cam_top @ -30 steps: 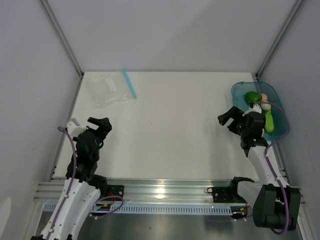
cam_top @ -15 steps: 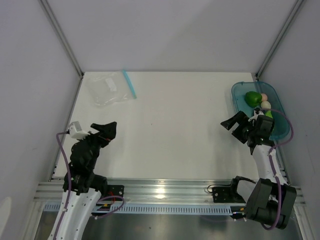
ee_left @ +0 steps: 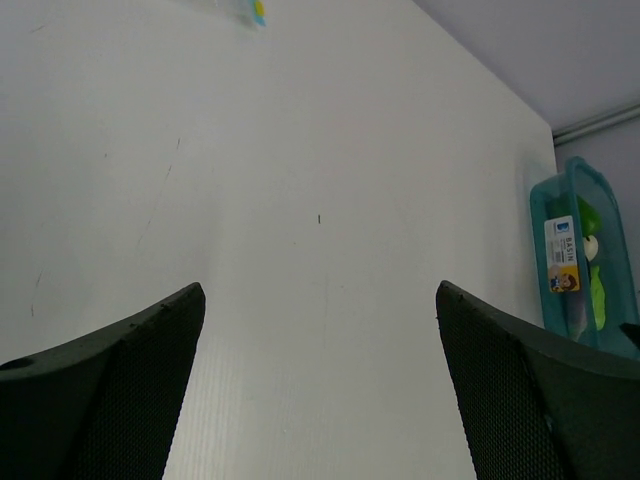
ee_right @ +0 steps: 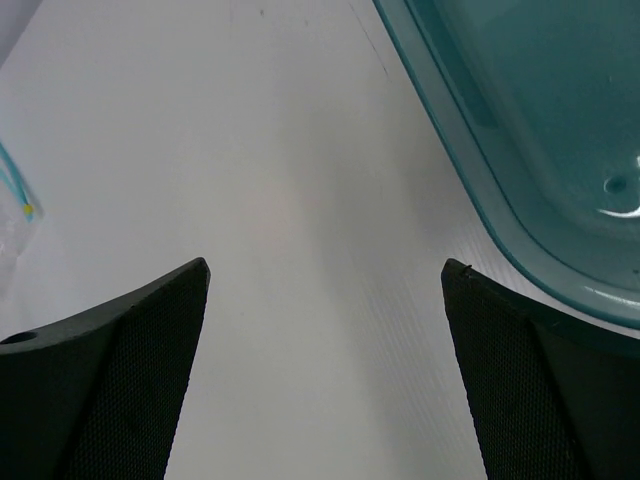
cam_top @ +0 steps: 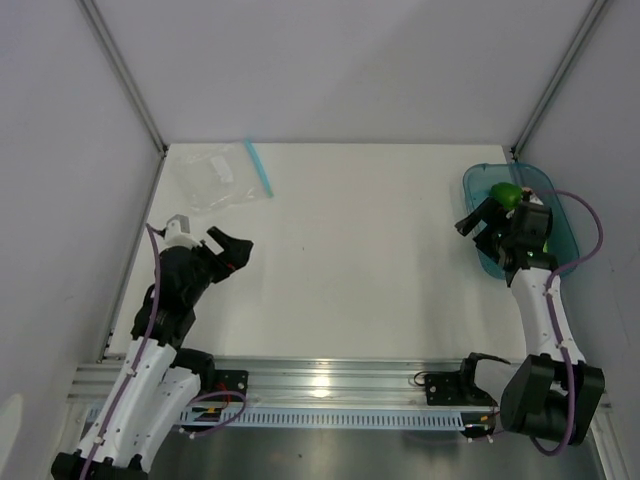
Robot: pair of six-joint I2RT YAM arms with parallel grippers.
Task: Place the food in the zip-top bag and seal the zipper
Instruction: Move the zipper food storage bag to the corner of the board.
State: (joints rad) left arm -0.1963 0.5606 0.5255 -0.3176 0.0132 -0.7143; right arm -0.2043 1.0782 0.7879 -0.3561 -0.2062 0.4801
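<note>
Bag: the zip-top bag (cam_top: 215, 178) is lying flat in the upper left of the overhead view, its zipper (cam_top: 258, 168) running along its right edge; it seems to be holding nothing, though glare is making that hard to judge.
Food: the green pepper (cam_top: 505, 194) and the other pieces (mostly hidden behind the arm) are sitting in the teal tray (cam_top: 480, 180) at the right edge.
Left gripper (cam_top: 236, 247): hanging wide open and empty at lower left, well apart from the bag.
Right gripper (cam_top: 478, 215): hovering open and empty at the tray's left rim.
Progress: nothing is being bagged yet; all the moving and the sealing are waiting.
</note>
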